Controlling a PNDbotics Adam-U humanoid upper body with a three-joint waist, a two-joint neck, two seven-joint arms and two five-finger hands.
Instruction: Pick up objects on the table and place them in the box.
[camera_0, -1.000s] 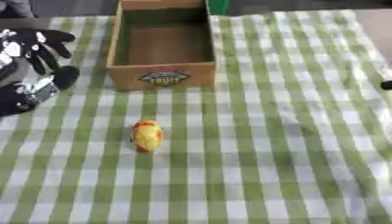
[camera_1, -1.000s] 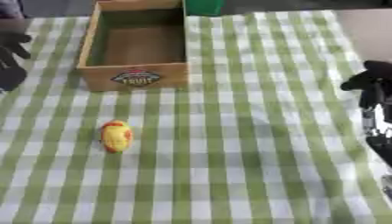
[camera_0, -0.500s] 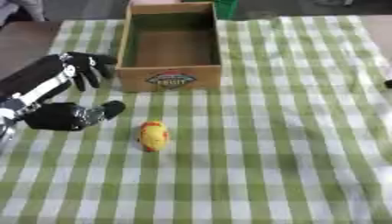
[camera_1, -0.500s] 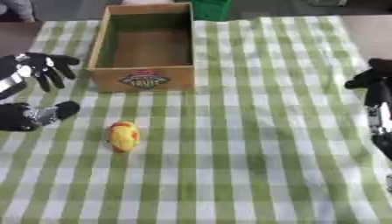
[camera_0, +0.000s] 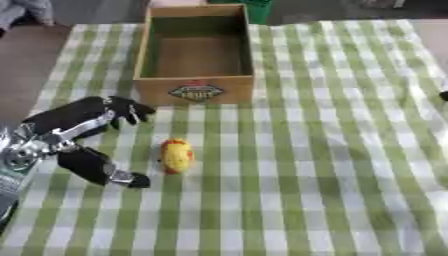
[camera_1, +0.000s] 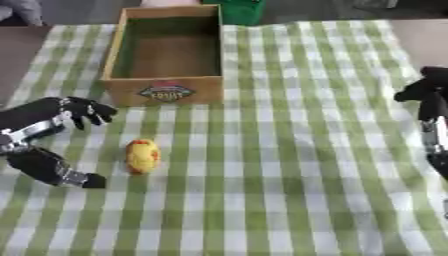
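Nearest, the left hand (camera_0: 74, 132) reaches in from the left edge over the green checked cloth (camera_0: 332, 165), its fingers (camera_0: 131, 110) and thumb (camera_0: 109, 172) spread wide apart and holding nothing. In the gap they open toward, just beside the hand but not touching it, lies a small yellow object (camera_0: 176, 155) with red marks (its kind is hard to make out). The right hand (camera_1: 429, 107) shows at the right edge, well apart from the object; whether its fingers are open or curled cannot be told. Farther back stands the cardboard box (camera_0: 196, 90), open-topped, a label on its near wall.
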